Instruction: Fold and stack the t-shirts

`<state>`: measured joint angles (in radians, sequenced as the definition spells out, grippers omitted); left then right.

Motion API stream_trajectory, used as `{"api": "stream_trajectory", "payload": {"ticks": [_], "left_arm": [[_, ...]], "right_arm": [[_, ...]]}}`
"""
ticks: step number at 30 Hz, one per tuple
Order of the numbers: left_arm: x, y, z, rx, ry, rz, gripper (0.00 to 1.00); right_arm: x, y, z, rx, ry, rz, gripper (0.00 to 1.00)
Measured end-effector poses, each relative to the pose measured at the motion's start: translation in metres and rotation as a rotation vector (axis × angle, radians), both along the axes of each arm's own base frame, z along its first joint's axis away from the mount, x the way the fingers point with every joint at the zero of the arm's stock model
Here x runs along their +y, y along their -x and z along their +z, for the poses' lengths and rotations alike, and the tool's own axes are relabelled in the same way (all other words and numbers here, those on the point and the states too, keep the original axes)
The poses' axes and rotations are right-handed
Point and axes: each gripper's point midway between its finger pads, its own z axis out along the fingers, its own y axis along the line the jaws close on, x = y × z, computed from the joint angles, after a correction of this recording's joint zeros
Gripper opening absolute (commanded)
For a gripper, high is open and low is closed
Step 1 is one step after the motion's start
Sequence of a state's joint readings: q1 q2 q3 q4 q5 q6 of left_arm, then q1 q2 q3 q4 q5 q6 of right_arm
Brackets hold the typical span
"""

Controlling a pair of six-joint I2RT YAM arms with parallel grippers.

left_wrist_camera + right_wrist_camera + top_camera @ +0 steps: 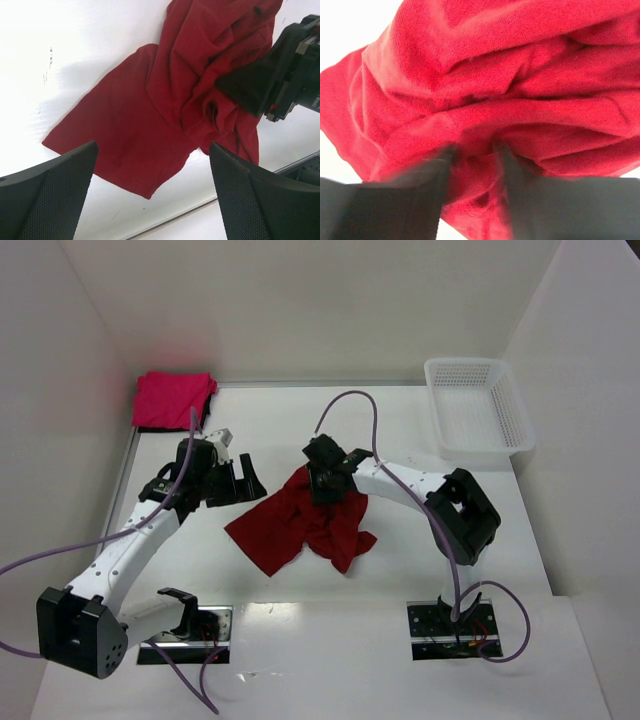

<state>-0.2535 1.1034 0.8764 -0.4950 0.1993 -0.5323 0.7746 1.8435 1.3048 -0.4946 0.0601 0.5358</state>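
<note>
The dark crimson t-shirt [290, 530] lies crumpled in the middle of the table, one flat part spread toward the front left. My right gripper [325, 485] is down on its far bunched edge. In the right wrist view the gripper [475, 152] shows blurred fingers pinching a fold of the red cloth [495, 75]. My left gripper [238, 488] hovers just left of the shirt, open and holding nothing. In its own view, the red shirt [165, 100] lies beyond the wide jaws [152, 147], and the right gripper [280, 75] shows at the shirt's right. The magenta-pink t-shirt [172, 398] lies folded in the far left corner.
A white mesh basket [430, 370] stands at the far right against the wall. White walls close in the table on the left, back and right. Purple cables loop over both arms.
</note>
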Motion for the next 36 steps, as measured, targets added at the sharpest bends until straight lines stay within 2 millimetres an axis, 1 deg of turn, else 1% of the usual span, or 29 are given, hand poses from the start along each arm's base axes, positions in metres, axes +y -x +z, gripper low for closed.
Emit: {"api": "stream_trajectory", "payload": {"ticks": [1,2,3,4,5,6,7,8,9,10,11,12,13,14,16,18,19,20,21,22,24,25,27,28,29,31,34,35,36], "left_arm": [[0.0,0.0,0.0,0.0,0.0,0.0,0.99],[0.0,0.0,0.0,-0.001,0.001,-0.001,0.99],[-0.001,0.0,0.0,-0.001,0.003,-0.003,0.99],[-0.002,0.0,0.001,-0.002,0.01,-0.009,0.99],[-0.003,0.0,0.002,-0.003,0.012,-0.011,0.99],[-0.006,0.0,0.003,-0.006,0.024,-0.026,0.99],[-0.01,-0.001,0.004,-0.011,0.042,-0.045,0.99],[-0.013,-0.001,0.004,-0.01,0.051,-0.059,0.99],[-0.018,-0.002,0.004,-0.007,0.069,-0.082,0.99],[-0.024,-0.003,0.0,0.001,0.082,-0.116,0.99],[-0.025,-0.004,-0.003,0.008,0.083,-0.127,0.99],[-0.031,-0.004,-0.01,0.031,0.091,-0.157,0.99],[-0.034,-0.005,-0.015,0.04,0.091,-0.174,0.99],[-0.039,-0.005,-0.021,0.052,0.094,-0.203,0.99],[-0.046,-0.006,-0.025,0.055,0.099,-0.24,0.99],[-0.055,-0.009,-0.023,0.015,0.095,-0.284,0.99],[-0.057,-0.011,-0.022,0.007,0.085,-0.294,0.99],[-0.061,-0.019,-0.021,-0.011,0.059,-0.317,0.99],[-0.064,-0.022,-0.019,-0.017,0.054,-0.322,0.99],[-0.071,-0.033,-0.019,-0.034,0.021,-0.347,0.99],[-0.084,-0.041,-0.029,-0.036,-0.039,-0.382,0.99],[-0.089,-0.041,-0.034,-0.033,-0.06,-0.401,0.99],[-0.098,-0.035,-0.052,0.003,-0.098,-0.434,0.99],[-0.102,-0.029,-0.063,0.03,-0.121,-0.459,0.99],[-0.104,-0.027,-0.068,0.041,-0.13,-0.469,0.99],[-0.105,-0.024,-0.082,0.072,-0.16,-0.475,0.99],[-0.1,-0.029,-0.097,0.094,-0.21,-0.448,0.94],[-0.097,-0.031,-0.102,0.103,-0.228,-0.435,0.84],[-0.095,-0.033,-0.108,0.112,-0.245,-0.421,0.71]], "right_arm": [[-0.001,-0.002,0.001,-0.009,0.004,-0.006,0.16],[0.0,-0.005,0.005,-0.02,0.003,-0.022,0.06],[0.0,-0.009,0.009,-0.036,0.002,-0.032,0.0],[0.001,-0.012,0.013,-0.047,0.0,-0.033,0.0],[0.0,-0.016,0.022,-0.067,0.005,-0.044,0.0],[0.004,-0.029,0.049,-0.12,-0.009,-0.058,0.0],[0.006,-0.031,0.054,-0.133,-0.016,-0.06,0.0],[0.009,-0.038,0.07,-0.168,-0.037,-0.064,0.0],[0.013,-0.049,0.101,-0.223,-0.063,-0.072,0.0],[0.017,-0.057,0.126,-0.269,-0.093,-0.077,0.0],[0.02,-0.062,0.145,-0.305,-0.121,-0.08,0.0],[0.024,-0.068,0.175,-0.356,-0.163,-0.084,0.0],[0.025,-0.07,0.194,-0.387,-0.19,-0.084,0.0],[0.026,-0.071,0.224,-0.434,-0.235,-0.086,0.0],[0.021,-0.066,0.269,-0.505,-0.303,-0.09,0.0],[0.014,-0.06,0.301,-0.555,-0.35,-0.094,0.0],[0.012,-0.059,0.31,-0.572,-0.36,-0.099,0.0],[0.007,-0.057,0.32,-0.591,-0.365,-0.108,0.0],[-0.002,-0.055,0.325,-0.606,-0.353,-0.125,0.0],[-0.004,-0.055,0.325,-0.608,-0.347,-0.131,0.0],[-0.017,-0.057,0.325,-0.614,-0.314,-0.163,0.0],[-0.023,-0.059,0.324,-0.614,-0.302,-0.178,0.0],[-0.037,-0.061,0.328,-0.622,-0.291,-0.206,0.0],[-0.044,-0.06,0.333,-0.631,-0.29,-0.221,0.0],[-0.053,-0.058,0.34,-0.646,-0.292,-0.239,0.0],[-0.06,-0.053,0.35,-0.665,-0.302,-0.25,0.0],[-0.073,-0.043,0.367,-0.696,-0.314,-0.262,0.0],[-0.079,-0.038,0.374,-0.709,-0.316,-0.268,0.0],[-0.082,-0.036,0.379,-0.72,-0.318,-0.274,0.0]]}}
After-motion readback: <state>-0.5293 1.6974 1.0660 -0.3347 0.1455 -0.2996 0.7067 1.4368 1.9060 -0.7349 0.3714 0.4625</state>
